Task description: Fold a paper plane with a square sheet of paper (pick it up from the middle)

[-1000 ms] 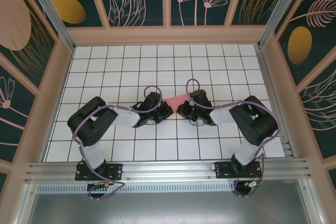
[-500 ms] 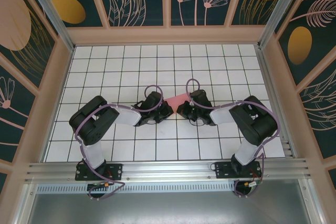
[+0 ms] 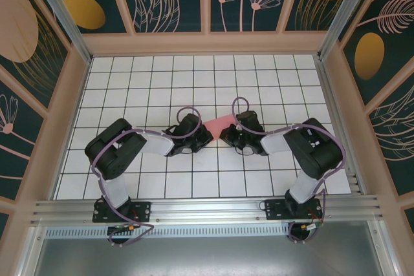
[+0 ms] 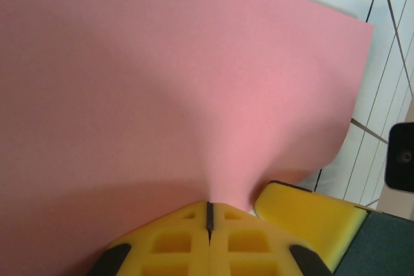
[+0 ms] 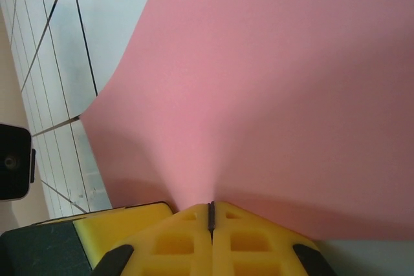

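The paper point(image 3: 217, 123) sits mid-table point(image 3: 162, 82), between the two wrists, and both grippers have it. The left gripper point(image 4: 208, 216) is clamped on the sheet's near edge, its yellow fingers pressed together with the paper puckering into the seam. The right gripper point(image 5: 211, 215) is clamped on the same edge just beside it, so close that each wrist view catches the other's yellow pad. The sheet looks very light and limp. It sags and fans out smoothly from each pinch rather than holding flat, so it will likely flop, flutter and drift with any quick move. It will also take a crease wherever it is pressed, wanted or not, and two pinches pulling apart could tear it. A hold near the middle of an edge, as here, seems the sound choice, since both halves hang evenly. A corner hold would probably let the rest swing. Being square, the sheet has no real long axis. In the top view its visible strip runs across the table from left to right, tilted slightly up toward the right. From the pinched edge it spreads away from the arms, and one free corner shows over the tiles in the left wrist view. I cannot tell whether its far edge rests on the table.
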Available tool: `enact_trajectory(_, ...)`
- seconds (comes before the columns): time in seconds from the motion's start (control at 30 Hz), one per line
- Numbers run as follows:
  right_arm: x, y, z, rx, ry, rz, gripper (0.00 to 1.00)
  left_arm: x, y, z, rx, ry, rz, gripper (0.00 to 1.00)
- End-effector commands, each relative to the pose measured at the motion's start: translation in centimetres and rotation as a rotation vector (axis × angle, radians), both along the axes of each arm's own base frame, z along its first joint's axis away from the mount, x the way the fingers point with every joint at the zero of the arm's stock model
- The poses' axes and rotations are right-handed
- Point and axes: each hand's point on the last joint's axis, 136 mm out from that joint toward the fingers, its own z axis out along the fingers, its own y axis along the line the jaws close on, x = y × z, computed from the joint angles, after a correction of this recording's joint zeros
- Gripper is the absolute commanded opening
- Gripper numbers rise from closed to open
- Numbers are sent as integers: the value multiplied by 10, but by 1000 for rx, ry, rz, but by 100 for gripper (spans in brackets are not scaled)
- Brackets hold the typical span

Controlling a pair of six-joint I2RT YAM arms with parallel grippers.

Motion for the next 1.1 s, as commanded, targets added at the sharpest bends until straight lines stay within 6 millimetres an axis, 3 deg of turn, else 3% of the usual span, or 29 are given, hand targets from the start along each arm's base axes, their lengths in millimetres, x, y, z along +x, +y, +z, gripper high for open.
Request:
enact_trajectory(0.0,4,-36,-12,-56,6,-80,0,-28,36,-41,139,139,54,0)
enact_trajectory(0.2,18,-78,-11,-93,-9,-167,0,-29,36,-43,142,145,54,0)
enact_trajectory(0.37,35,-98,9,-105,-61,-199,0,-29,36,-43,145,144,51,0)
enact_trajectory(0.53,37,-80,42,-55,-138,-142,0,-27,35,-43,147,136,42,0)
enact_trajectory(0.63,29,-57,47,-42,-150,-87,0,-26,34,-44,163,127,22,0)
enact_trajectory(0.83,24,-16,35,-28,-110,-2,0,-15,35,-41,299,39,-97,0)
enact_trajectory(1.07,29,-11,18,-26,-51,-25,0,3,33,-25,437,-112,-258,0)
